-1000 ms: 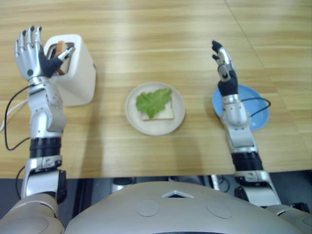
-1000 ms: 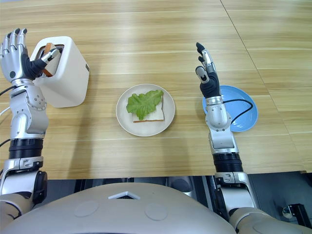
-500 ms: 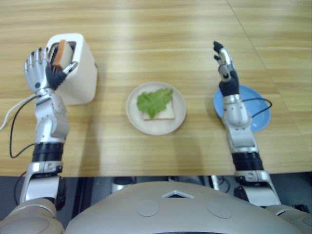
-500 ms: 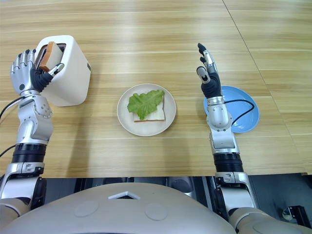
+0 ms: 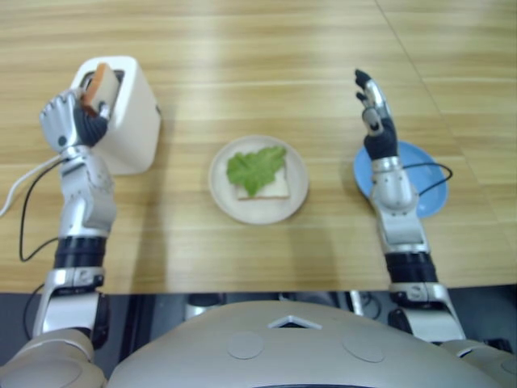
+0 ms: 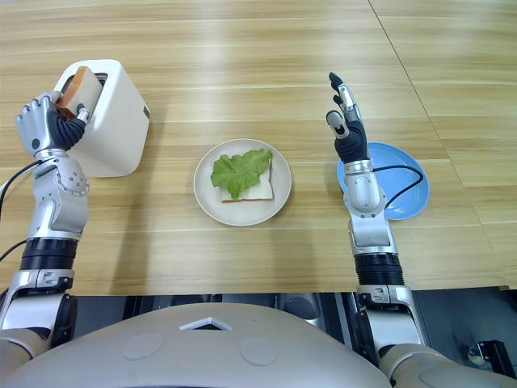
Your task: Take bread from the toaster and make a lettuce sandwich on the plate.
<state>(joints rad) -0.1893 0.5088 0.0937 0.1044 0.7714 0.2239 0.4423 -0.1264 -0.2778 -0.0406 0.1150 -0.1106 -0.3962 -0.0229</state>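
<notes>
**Left hand closing on the toaster's bread, right hand hovering open**

The left hand (image 6: 42, 129) is curling its fingers around the pale, brown-crusted bread slice (image 6: 77, 83), which is poking up out of the slot of the white boxy toaster (image 6: 113, 129). The toaster is standing on the light wooden counter (image 6: 242, 56) at about 10 o'clock from the round beige plate (image 6: 242, 217), well apart from it.

The plate is sitting at the middle of the counter and is carrying 1 pale square bread slice (image 6: 273, 188). A green lettuce leaf (image 6: 238, 171) is lying on top of that slice, covering most of it and leaving the edge at 4 o'clock bare.

The right hand (image 6: 346, 129) is hovering above the counter at 3 o'clock from the beige plate, holding nothing, its fingers spreading wide and pointing toward 12 o'clock. Just beside it, at its 4 o'clock, a round blue plate (image 6: 408, 198) is resting on the counter, and a thin black cable (image 6: 401, 168) is looping across it.
</notes>
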